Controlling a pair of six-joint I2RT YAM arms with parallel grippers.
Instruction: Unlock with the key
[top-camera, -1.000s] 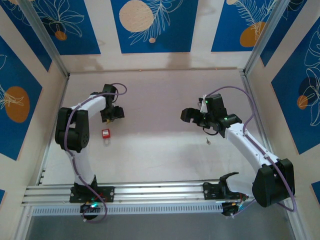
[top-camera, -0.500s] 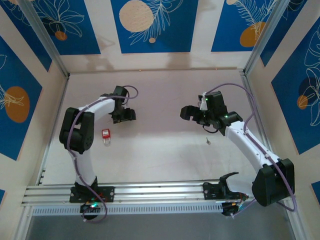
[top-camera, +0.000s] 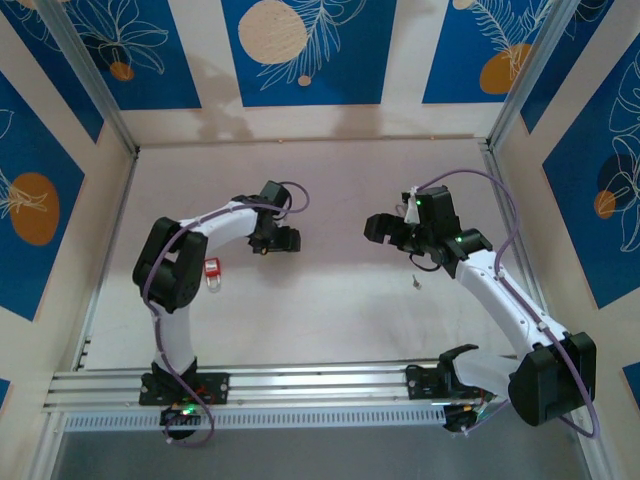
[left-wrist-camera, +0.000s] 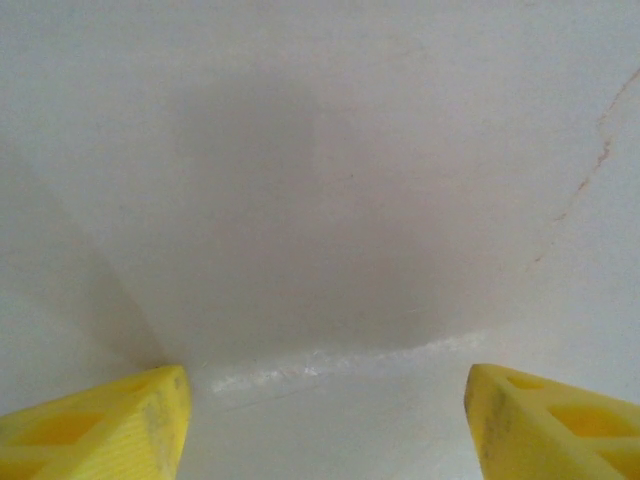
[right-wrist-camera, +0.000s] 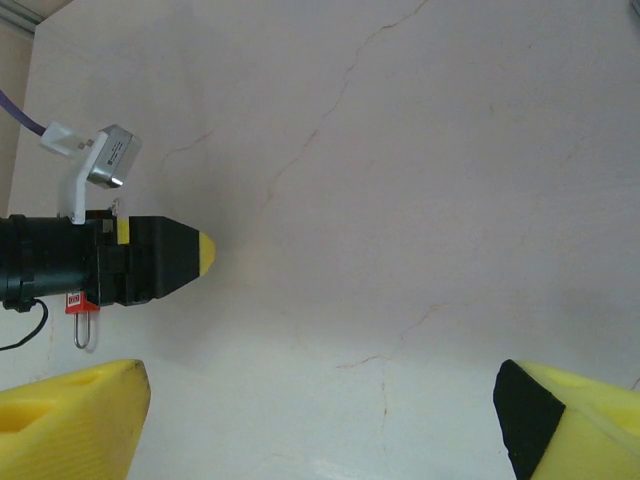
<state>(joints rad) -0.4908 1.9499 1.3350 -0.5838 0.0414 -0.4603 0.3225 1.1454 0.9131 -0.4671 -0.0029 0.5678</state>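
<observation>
Key (top-camera: 413, 283) has not shifted over the last second: it lies on the bare tabletop (top-camera: 330, 320), just on the near side of your right end effector (top-camera: 388, 235) and not touching it. Your left arm has swung away from the red padlock (top-camera: 212, 270) toward the middle, so the left end effector (top-camera: 283, 242) now hangs well right of that lock. Its fingers (left-wrist-camera: 100, 430) stand apart over empty surface, a little wider than before. The right end effector has barely moved, and its fingers (right-wrist-camera: 70, 415) are spread with nothing between them. You have open tabletop between the two end effectors and all around the key. The back wall (top-camera: 310, 122) is well clear, the side walls bound the surface, and the rail (top-camera: 320, 380) runs along the near edge. The key's long axis seems to run roughly far to near, but it is too small to tell which end points where.
</observation>
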